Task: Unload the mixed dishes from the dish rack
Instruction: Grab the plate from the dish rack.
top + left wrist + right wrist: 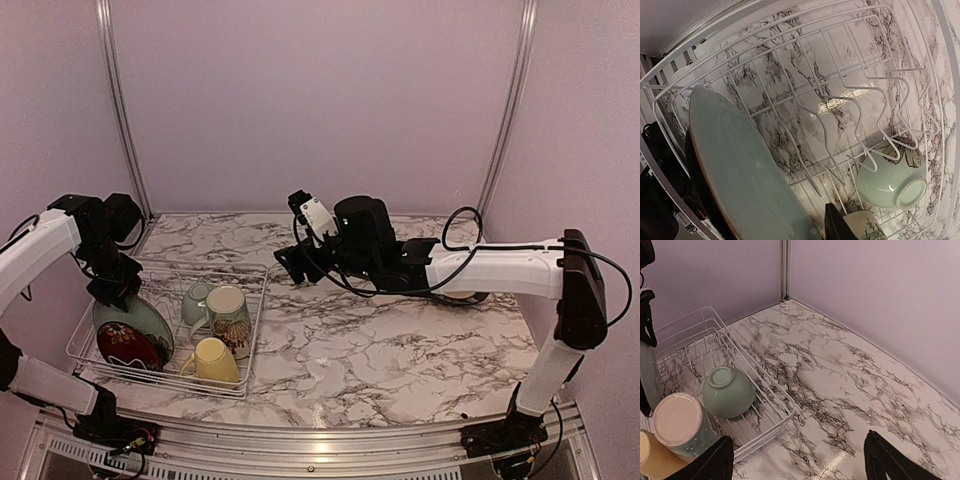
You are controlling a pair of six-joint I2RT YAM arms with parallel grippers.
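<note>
Lifting now risks a slip: your left gripper (112,288) is at the top edge of the pale green plate (143,318) in the dish rack (215,263) at nine o'clock, but I cannot tell if it's clamped; a weak pinch drops it against the dark red patterned plate (128,346). Right gripper (800,460) gapes wide, empty.

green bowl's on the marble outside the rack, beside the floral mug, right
No: the green bowl is inside the rack, not outside on the marble, beside the floral mug. The right wrist view shows it.
</note>
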